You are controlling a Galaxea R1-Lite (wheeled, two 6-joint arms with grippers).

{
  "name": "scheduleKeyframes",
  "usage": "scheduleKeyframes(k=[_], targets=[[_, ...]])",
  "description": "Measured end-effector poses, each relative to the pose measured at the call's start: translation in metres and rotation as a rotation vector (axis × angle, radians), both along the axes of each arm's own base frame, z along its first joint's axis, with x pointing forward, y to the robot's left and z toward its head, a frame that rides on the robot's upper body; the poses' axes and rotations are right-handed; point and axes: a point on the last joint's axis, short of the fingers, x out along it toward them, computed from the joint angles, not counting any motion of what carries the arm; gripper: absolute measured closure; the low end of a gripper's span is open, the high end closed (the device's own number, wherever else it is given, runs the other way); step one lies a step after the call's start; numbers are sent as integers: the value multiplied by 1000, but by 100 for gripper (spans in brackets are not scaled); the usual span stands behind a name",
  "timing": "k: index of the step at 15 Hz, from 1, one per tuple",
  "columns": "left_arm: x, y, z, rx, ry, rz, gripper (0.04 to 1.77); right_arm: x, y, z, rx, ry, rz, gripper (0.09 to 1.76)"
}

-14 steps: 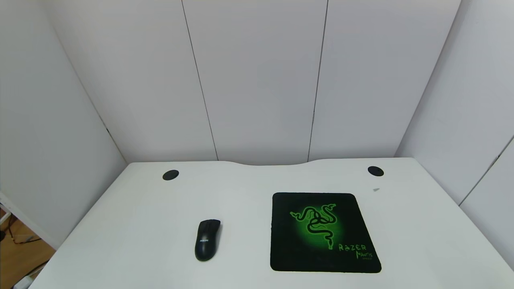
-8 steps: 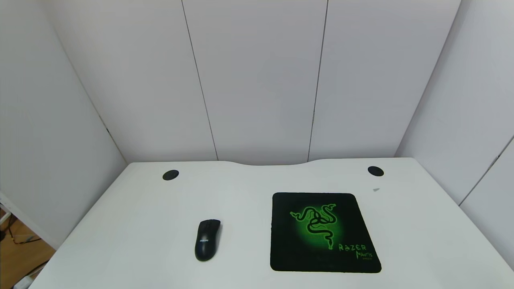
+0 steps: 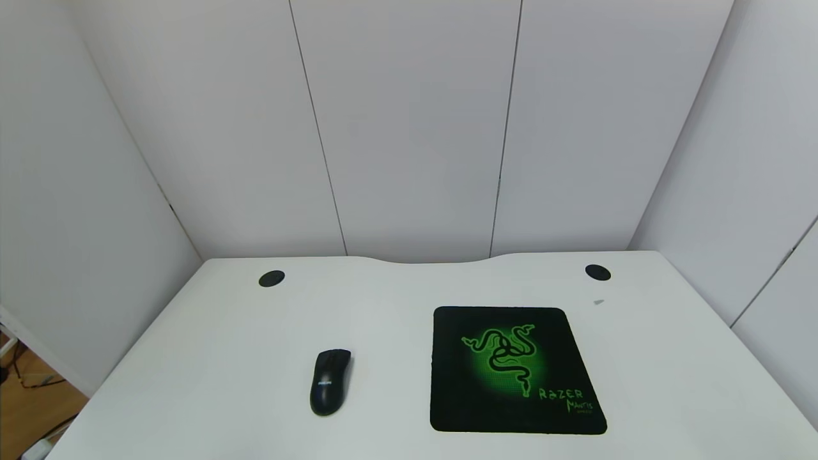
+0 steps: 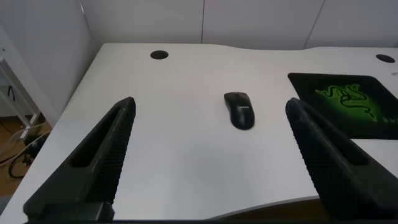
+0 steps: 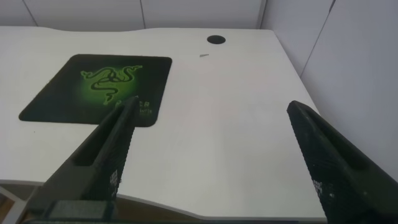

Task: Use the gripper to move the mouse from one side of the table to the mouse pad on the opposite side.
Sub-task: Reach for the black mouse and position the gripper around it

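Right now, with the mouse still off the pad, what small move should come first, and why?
Probably ease the left gripper forward and down toward the mouse. The mouse lies on the table, on its left half, apart from the mouse pad, and sits centred between the open left fingers in the wrist view. The right gripper hangs open near the pad.

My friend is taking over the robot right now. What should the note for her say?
Left claw: open, empty, held back near the table's front edge, facing the mouse.
Right claw: open, empty, near the front edge, facing the Razer mouse pad.
Mouse: lies on the white table, on the robot's left, beside the pad, not touching it.
Done: nothing.
Left: grab the mouse, carry it over, set it on the pad.
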Motion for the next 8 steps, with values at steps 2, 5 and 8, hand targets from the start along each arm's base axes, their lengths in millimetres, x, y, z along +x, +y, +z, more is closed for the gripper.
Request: scheduleKeyframes(k=[2,5,8], targets=[[3,0,22,0,1,-1,9,0,0,0,0,0,0,14],[15,0,55,-2,26,2,9,0,0,0,0,0,1,14],[35,0,86,-9,72,1,9,0,0,0,0,0,1,14]])
